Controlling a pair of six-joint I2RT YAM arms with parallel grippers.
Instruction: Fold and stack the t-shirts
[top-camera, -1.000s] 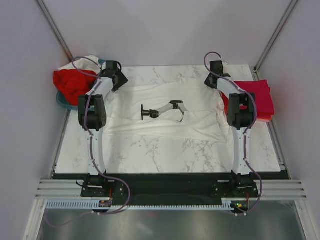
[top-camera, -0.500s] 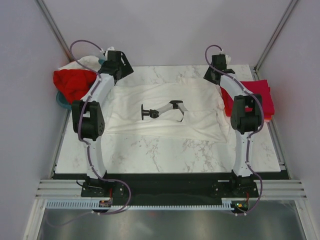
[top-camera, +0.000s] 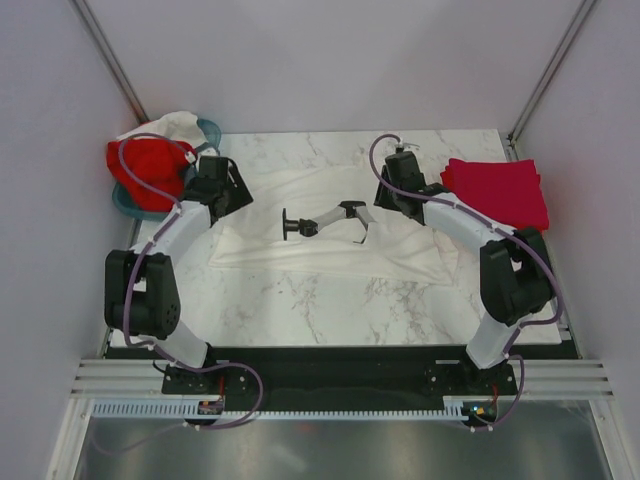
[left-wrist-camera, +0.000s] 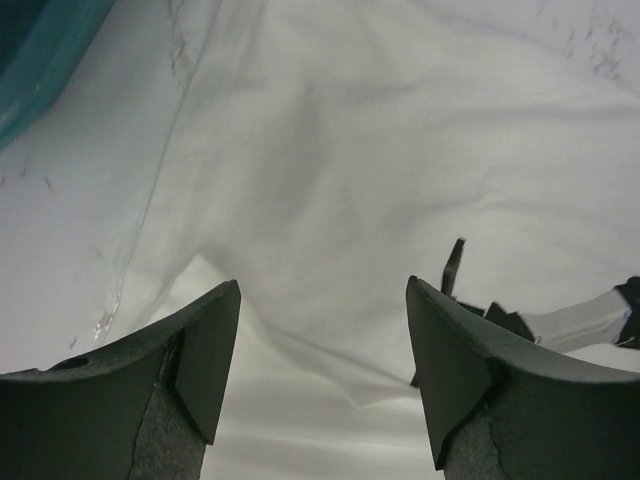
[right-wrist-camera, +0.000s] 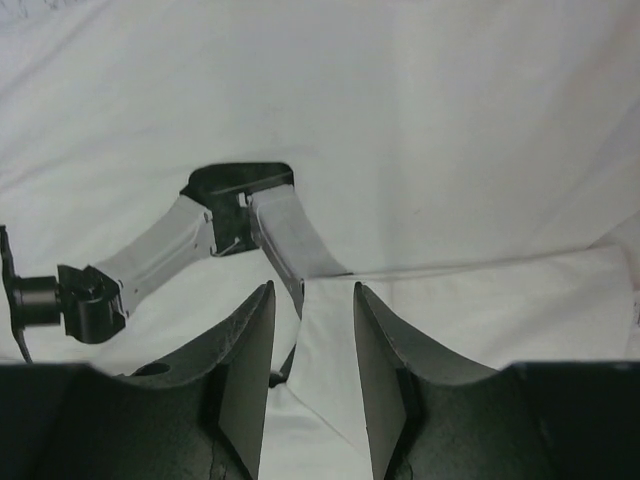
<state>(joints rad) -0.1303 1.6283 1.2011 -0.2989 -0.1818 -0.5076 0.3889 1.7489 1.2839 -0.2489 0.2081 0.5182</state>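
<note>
Arms: both drawn back from the far edge since a second ago.
Left gripper (left-wrist-camera: 322, 290): wide open, empty, above the white t-shirt (top-camera: 300, 190) mid-table.
Right gripper (right-wrist-camera: 313, 290): partly open, empty.
Unclear: arm-shaped dark figure (top-camera: 325, 218) on it, print or object.

teal basket (top-camera: 124, 203) beside left claw (left-wrist-camera: 320, 290)

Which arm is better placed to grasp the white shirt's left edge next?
Left, probably: left gripper hangs with open jaws over that edge of the white shirt; right gripper is over its right half.

No readable text, labels, brands or numbers in any view.
</note>
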